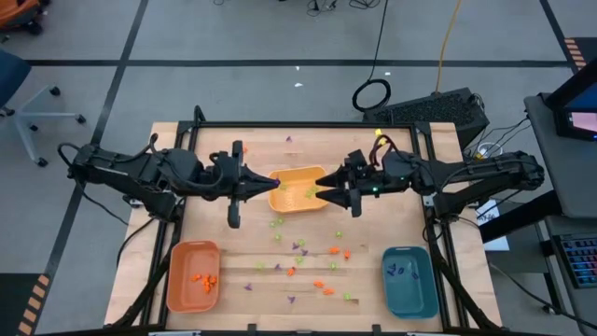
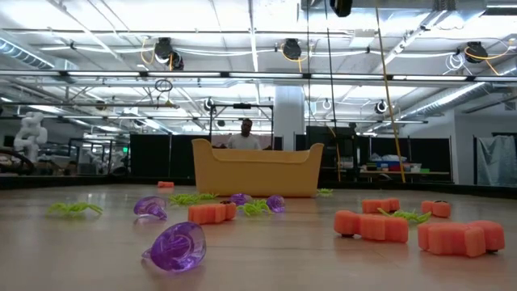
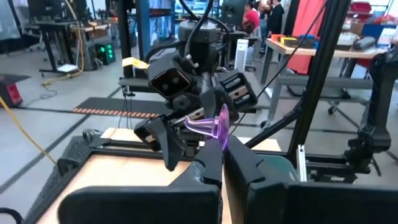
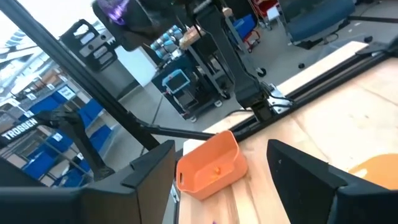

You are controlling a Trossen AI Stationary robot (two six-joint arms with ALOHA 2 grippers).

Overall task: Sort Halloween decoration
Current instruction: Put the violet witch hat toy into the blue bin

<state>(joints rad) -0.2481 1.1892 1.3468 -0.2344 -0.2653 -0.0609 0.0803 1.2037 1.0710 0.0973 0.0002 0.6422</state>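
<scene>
Wooden table (image 1: 210, 224) carries scattered orange, green and purple Halloween decoration pieces (image 1: 312, 259). Above the yellow tray (image 1: 300, 183), the left hand (image 3: 214, 134) pinches a purple ring (image 3: 211, 127). Facing it, the right hand (image 1: 324, 189) hangs with fingers spread wide, holding nothing.

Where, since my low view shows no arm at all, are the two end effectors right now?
Observer: Both are at the yellow plastic tray: the left end effector at its left end, the right end effector at its right end.
Operator: Is either carrying anything?
Observer: The left one is shut on a small translucent purple piece; the right one is open and empty.
Operator: Where have purple ones gone so far?
Observer: Several lie in the teal rectangular tray, on the right arm's side of the table.
</scene>
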